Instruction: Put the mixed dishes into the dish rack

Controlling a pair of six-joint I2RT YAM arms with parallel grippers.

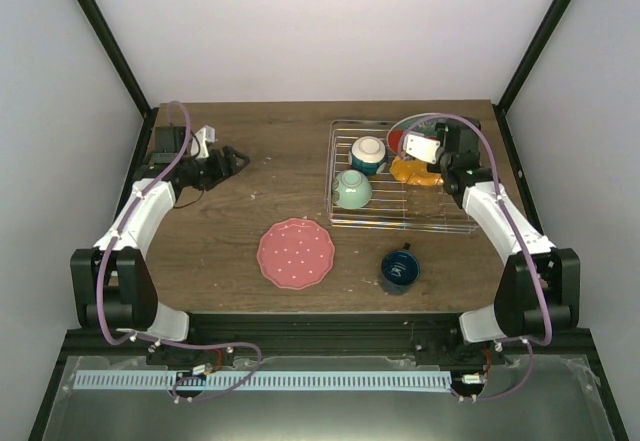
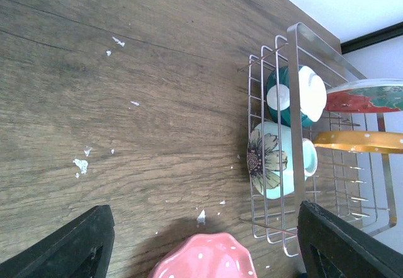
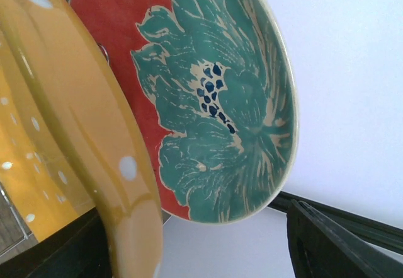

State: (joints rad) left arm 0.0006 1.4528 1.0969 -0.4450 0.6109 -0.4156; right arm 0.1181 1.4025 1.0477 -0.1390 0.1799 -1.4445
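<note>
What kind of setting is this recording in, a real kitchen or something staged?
Likely a staged robot test cell, not a kitchen: plain white walls framed by black posts, and a wood-grain table carrying a dish rack and a pink dotted plate.

Silver wire dish rack holds blue-and-cream bowl and pale green bowl upside down, red-and-teal plate and orange dotted plate upright; pink dotted plate lies flat outside; dark blue mug stands nearby.

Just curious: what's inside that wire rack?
A blue-outside bowl, a pale green bowl, a red-and-teal plate and an orange dotted plate, both upright. The right gripper partly hides both.
</note>
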